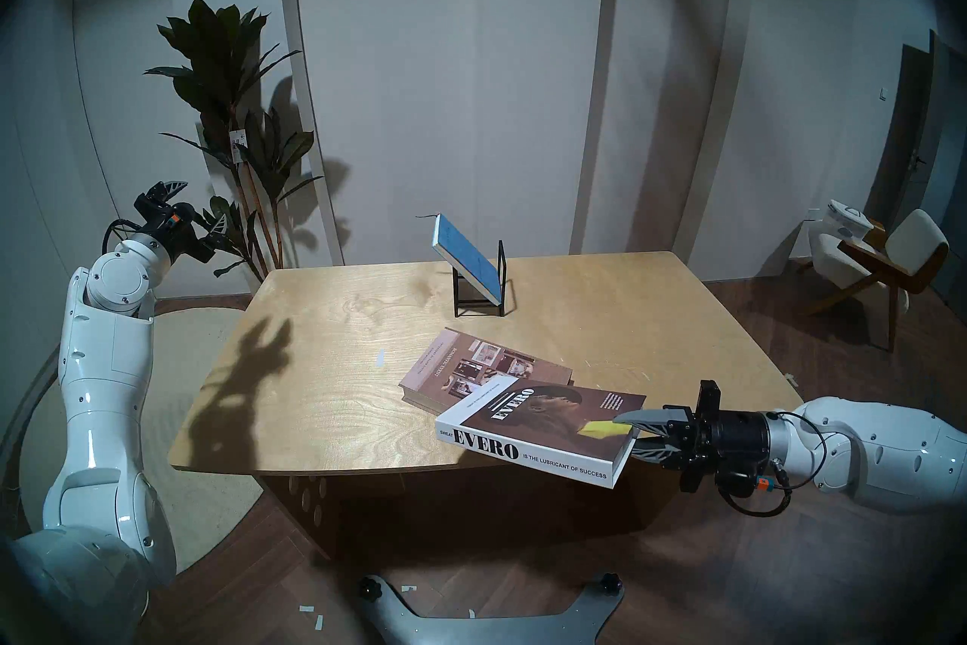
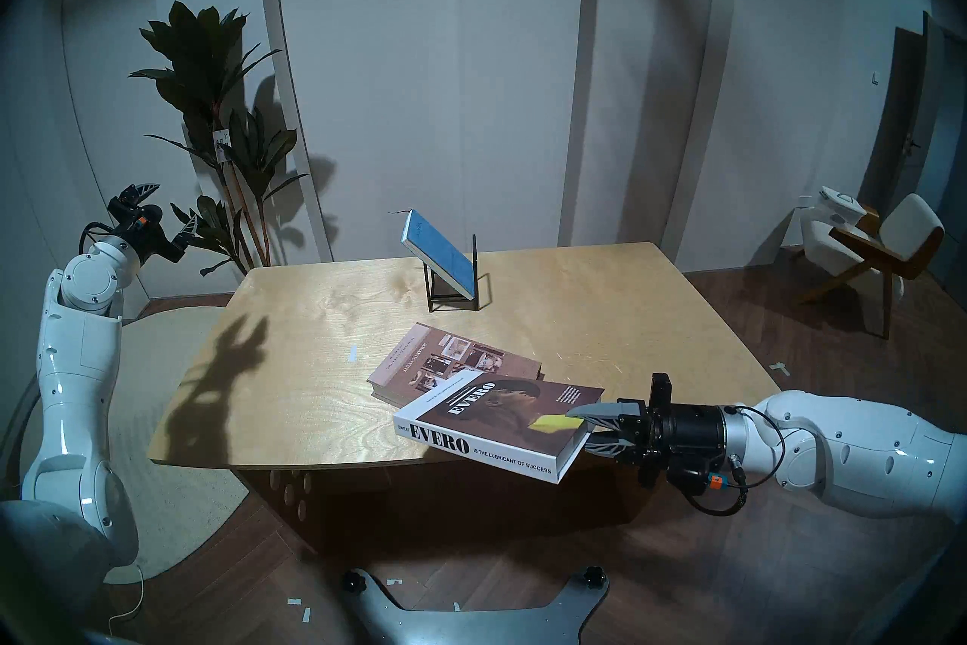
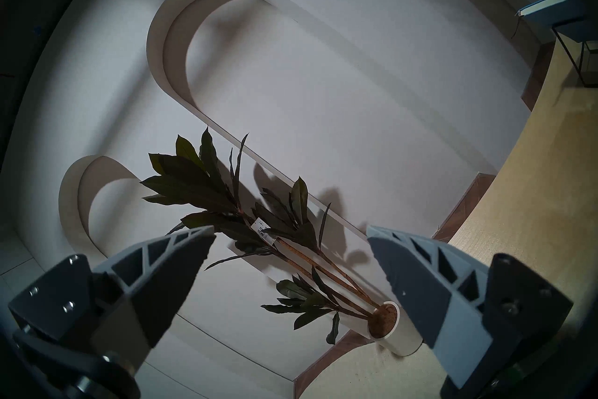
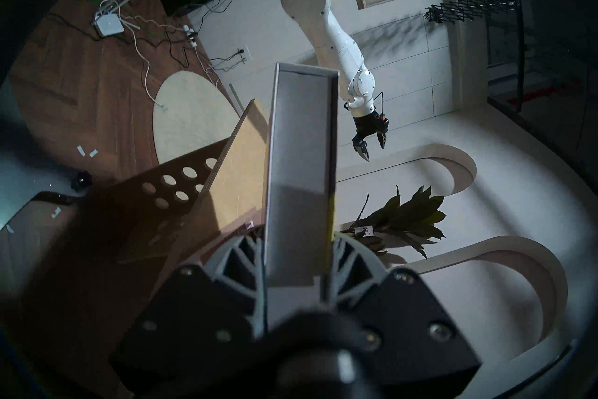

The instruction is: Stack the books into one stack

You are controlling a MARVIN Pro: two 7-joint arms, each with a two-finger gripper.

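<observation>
EVERO book [image 1: 541, 424]: thick, stiff, likely heavy | right end effector [image 1: 630, 437] clamps its short edge; sag risk | left end effector [image 1: 196, 214] spread, empty

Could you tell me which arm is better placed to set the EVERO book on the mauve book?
Right: its gripper already clamps the EVERO book beside the mauve book; the left gripper is open, off the table.

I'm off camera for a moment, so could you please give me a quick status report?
Right claw shut on EVERO book, held over mauve-brown book. Left claw open, empty, off the table. Blue book leaning in wire rack.
</observation>
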